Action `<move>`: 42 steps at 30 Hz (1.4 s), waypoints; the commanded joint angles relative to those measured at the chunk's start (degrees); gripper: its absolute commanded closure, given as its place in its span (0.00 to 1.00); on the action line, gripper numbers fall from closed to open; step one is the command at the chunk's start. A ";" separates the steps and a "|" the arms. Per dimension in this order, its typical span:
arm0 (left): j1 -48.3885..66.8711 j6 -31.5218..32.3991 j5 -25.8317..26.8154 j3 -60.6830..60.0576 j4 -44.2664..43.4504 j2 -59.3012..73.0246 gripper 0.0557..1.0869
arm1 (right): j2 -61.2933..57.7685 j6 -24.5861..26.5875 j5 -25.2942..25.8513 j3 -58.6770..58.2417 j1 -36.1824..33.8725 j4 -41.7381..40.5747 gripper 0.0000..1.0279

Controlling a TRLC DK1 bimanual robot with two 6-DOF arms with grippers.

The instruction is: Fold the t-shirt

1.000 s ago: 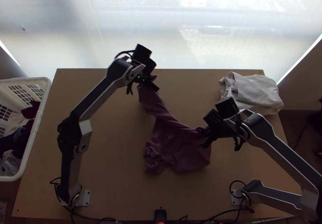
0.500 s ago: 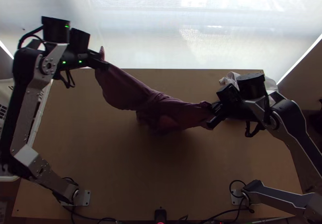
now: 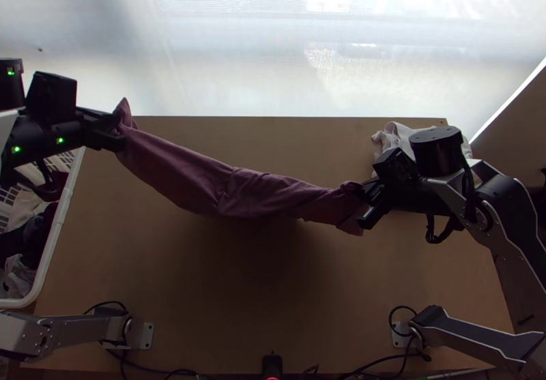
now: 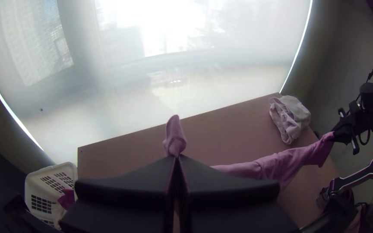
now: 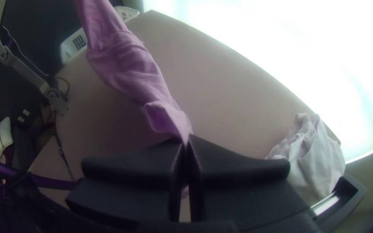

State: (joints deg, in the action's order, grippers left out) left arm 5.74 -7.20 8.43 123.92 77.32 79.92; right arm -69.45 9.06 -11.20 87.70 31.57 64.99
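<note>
While two grippers pinched its ends, the t-shirt (image 3: 205, 182) hung stretched over the table (image 3: 205, 278)

As seen from above, the purple t-shirt ran in a long, narrow band across the far half of the table, its middle sagging toward the near edge. Creases and a twist near mid-span; neither spread flat nor neatly folded. Darker patch on the wood below the band.

Left gripper (image 3: 121, 131): at the far left, near the table's far corner, closed on one end of the cloth. Its wrist view had the two fingers meeting, a small tuft of fabric poking out past the tips.

Right gripper (image 3: 362, 206): right of centre, closed on the other end, a loose flap hanging beside it. Own wrist view agreed: fingers together, cloth gathered between the tips. Which parts of the garment were held, could not tell.

Surroundings: a whitish cloth (image 3: 403, 134) lay bunched by the far right corner, partly behind the right arm in the top view. A white plastic basket (image 3: 56, 237) stood along the table's left side, with mixed dark and light clothes (image 3: 33, 237) in it. Small black device (image 3: 271, 365) with a red light at the near edge, midway between the arm bases.
</note>
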 commanded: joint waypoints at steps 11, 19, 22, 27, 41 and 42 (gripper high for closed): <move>5.95 -0.36 1.95 -24.60 4.77 -24.29 0.96 | 5.20 1.22 -0.93 -6.40 3.76 2.60 0.97; 4.28 -5.10 1.77 -33.04 -5.07 -20.86 0.96 | 3.27 1.58 -0.84 -7.72 3.50 -0.13 0.97; -0.90 -7.30 1.86 -34.18 -13.25 -12.51 0.96 | 0.37 1.66 -0.66 -8.07 0.51 -3.47 0.97; -6.79 -9.76 -2.01 -32.78 -28.36 3.49 0.96 | -5.34 2.28 -0.58 -8.16 -3.89 -9.18 0.97; -10.57 -10.02 -12.56 -24.16 -39.17 22.91 0.04 | -8.07 3.77 -0.58 -14.58 -6.26 -12.35 0.97; -11.27 -10.11 -12.56 -24.25 -39.26 22.74 0.04 | -8.07 3.77 -0.58 -14.75 -6.17 -12.35 0.97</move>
State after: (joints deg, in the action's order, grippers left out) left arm -3.22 -16.99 -1.83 98.72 41.52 98.37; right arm -76.95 12.49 -11.81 75.44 25.69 53.41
